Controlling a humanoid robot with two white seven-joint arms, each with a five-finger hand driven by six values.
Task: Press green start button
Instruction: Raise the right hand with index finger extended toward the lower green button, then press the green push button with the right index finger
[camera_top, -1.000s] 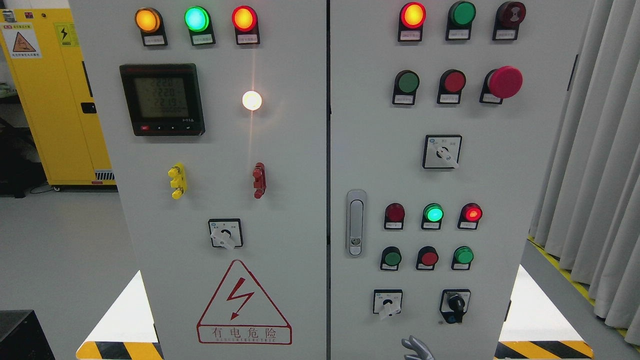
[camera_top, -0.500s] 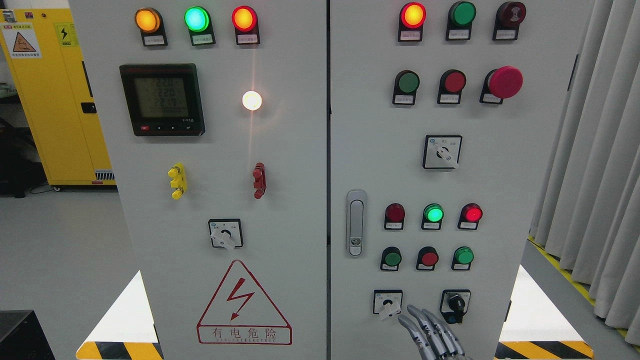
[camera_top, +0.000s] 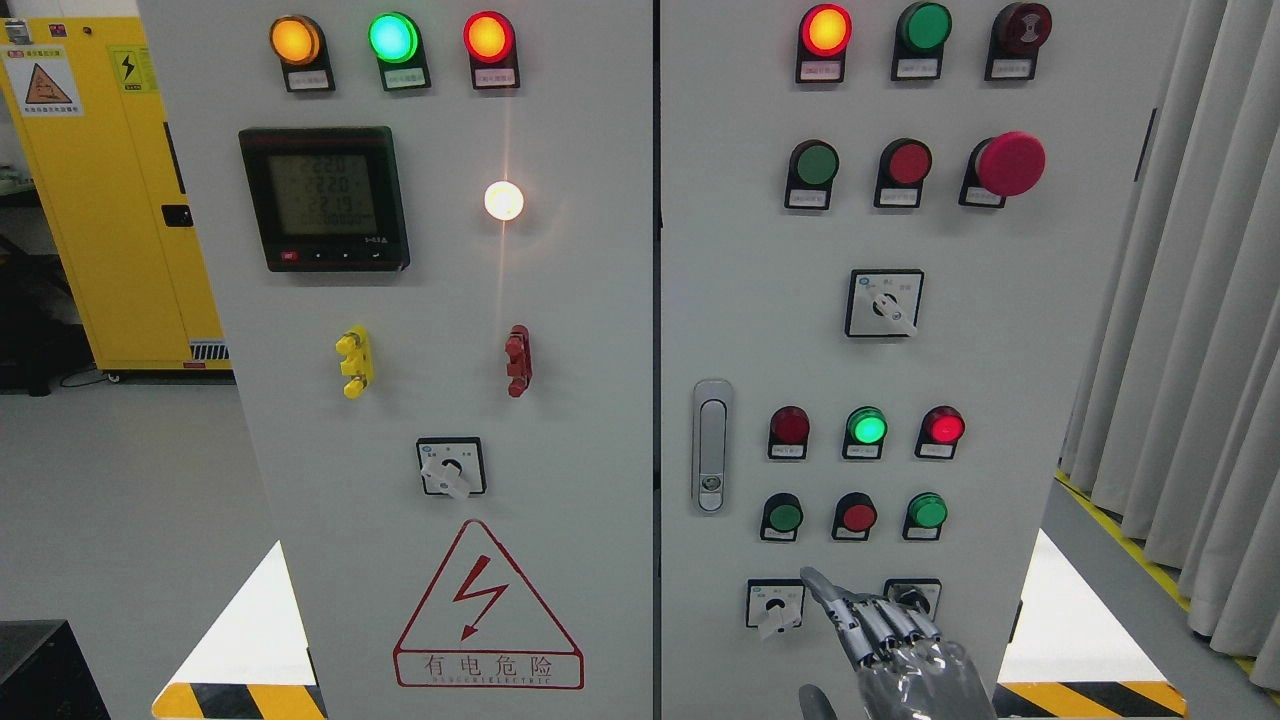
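Low on the right cabinet door (camera_top: 1000, 330), right hand (camera_top: 905, 655) rises from the bottom edge: index finger (camera_top: 828, 595) extended up-left, other fingers curled, holding nothing. Fingertip sits beside a selector switch (camera_top: 775, 603), below the green button (camera_top: 784, 516) in the lowest button row, not touching it.

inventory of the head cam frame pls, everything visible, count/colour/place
Indicator lamps: 10; three top of left door, white one below, three top of right door, three lower right.
Push buttons: 5 flat, green and red, right door.
Mushroom button: 1, red, upper right.
Selector switches: 4.
Meter: 1, black.
Terminals: 1 yellow, 1 red.
Door latch: 1, grey.
Warning triangle: 1, red.
Yellow cabinet: 1, far left.
Curtain: grey, right.
Robot hand: 1, silver, index extended, bottom right.
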